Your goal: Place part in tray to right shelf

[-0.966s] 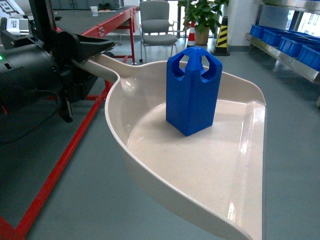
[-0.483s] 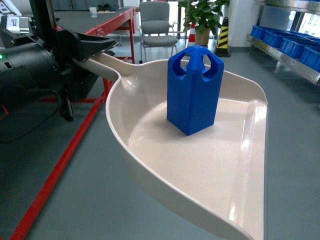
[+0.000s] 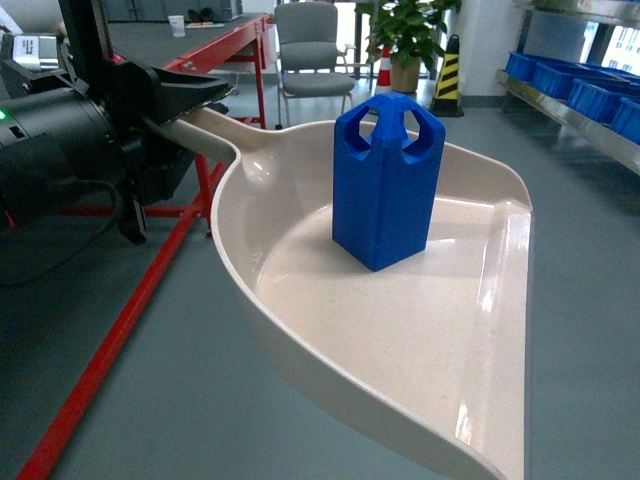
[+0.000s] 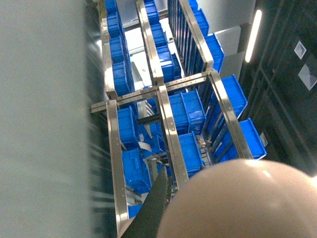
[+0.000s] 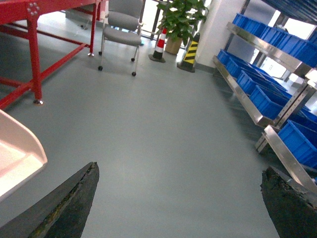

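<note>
Standing upright, one part (image 3: 385, 180) sits in one tray (image 3: 400, 340).

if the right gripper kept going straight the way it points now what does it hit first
Probably nothing close: between the right gripper's open fingers the line runs over bare grey floor, toward the far wall by the plant. Depth is hard to judge.

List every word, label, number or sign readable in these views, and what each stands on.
No text can be read.
White label on the black equipment at the head view's left edge: print too small.
Two pale signs on the dark wall, left wrist view: blurred.
The part and tray: unmarked.
</note>
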Controlling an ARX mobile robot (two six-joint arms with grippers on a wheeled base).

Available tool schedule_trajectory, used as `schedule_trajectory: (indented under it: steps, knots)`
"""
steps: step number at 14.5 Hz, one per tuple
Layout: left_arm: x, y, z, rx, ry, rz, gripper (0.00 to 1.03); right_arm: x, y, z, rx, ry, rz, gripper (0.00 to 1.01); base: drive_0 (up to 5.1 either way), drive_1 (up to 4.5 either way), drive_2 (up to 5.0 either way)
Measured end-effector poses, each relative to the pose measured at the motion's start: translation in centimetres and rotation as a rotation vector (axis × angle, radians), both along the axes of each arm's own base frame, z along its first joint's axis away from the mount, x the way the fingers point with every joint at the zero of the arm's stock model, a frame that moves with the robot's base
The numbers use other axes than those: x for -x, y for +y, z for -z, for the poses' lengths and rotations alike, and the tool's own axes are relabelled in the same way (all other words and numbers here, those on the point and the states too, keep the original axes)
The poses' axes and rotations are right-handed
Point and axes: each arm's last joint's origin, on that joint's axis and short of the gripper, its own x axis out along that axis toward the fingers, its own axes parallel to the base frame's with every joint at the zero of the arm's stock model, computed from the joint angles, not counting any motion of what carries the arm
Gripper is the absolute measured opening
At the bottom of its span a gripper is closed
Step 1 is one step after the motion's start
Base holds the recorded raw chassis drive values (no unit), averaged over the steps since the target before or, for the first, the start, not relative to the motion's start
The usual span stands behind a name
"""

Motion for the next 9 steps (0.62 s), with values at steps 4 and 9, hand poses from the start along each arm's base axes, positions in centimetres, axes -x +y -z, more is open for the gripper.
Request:
schedule_trajectory:
  steps: [4,9]
  knots:
    - [0.00,0.00,0.00,0.000,0.000,0.001,0.13,0.00,0.00,-0.02,0.000,-0.002,0.000,0.98,0.0,3.97,-4.0]
    - [0.00,0.02,-0.03,0.001,-0.003,0.000,0.13,0.01,0.00,-0.08,0.000,-0.007,0.000,0.98,-0.1,3.85,-4.1]
